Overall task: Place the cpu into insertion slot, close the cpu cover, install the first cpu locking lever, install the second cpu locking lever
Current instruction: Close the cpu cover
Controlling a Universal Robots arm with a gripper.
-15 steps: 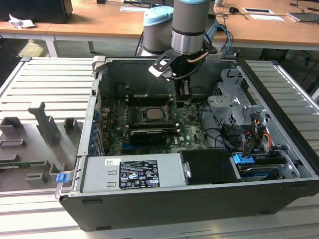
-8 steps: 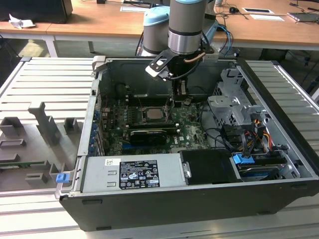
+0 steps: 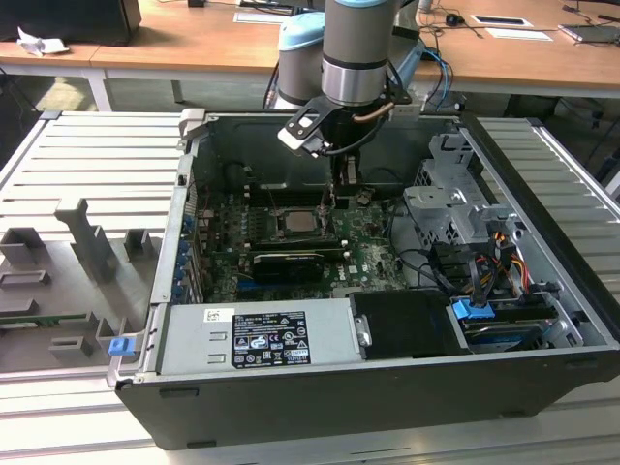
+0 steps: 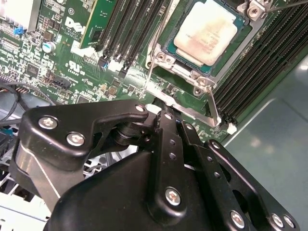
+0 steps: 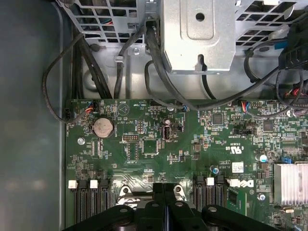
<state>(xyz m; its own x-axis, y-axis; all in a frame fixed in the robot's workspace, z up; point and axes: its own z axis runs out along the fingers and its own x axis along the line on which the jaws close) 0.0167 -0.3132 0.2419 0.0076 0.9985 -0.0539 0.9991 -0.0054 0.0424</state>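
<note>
The cpu [image 4: 207, 31], a square chip with a silver-grey top, lies seated in the insertion slot [image 4: 169, 46] on the green board; it is also seen from outside [image 3: 297, 222]. The cpu cover [image 4: 185, 68] stands open as a metal frame at the socket's edge. A thin locking lever [image 4: 212, 103] runs along the socket's near edge, and another wire lever [image 4: 150, 72] stands along its side. My gripper [image 4: 167, 115] is shut, its tips at the metal bar on the socket's edge, just off the chip. It hangs inside the case [image 3: 334, 199] and shows in the first wrist view [image 5: 163, 188].
Memory slots [image 4: 125, 29] flank the socket on both sides. A long black card [image 3: 289, 263] lies in front of the socket, a power supply [image 3: 257, 339] in front of that. The drive cage [image 3: 450, 208] and cables [image 5: 159, 62] crowd the exterior view's right. A grey fixture tray [image 3: 77, 252] lies outside the case.
</note>
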